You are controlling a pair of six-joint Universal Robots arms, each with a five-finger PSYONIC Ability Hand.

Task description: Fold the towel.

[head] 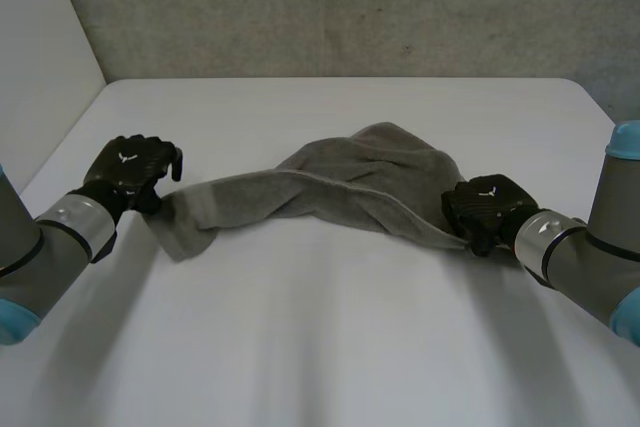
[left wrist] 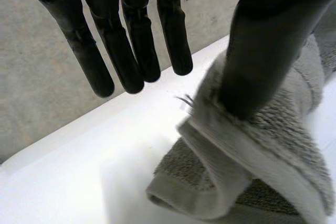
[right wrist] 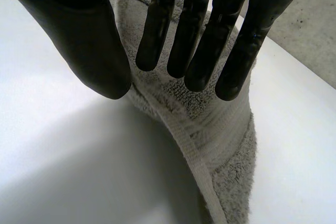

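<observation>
White table (head: pixel 320 337) holds the bunched towel (head: pixel 345 182) between the left hand (head: pixel 130 172), fingers straight with its thumb resting on one end, and the right hand (head: pixel 487 209), fingers straight over the other end: each seemingly already has hold of its end.

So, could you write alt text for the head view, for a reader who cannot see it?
A grey towel lies bunched across a white table, stretched between two black robot hands: the left hand at its left end, the right hand at its right end.
</observation>
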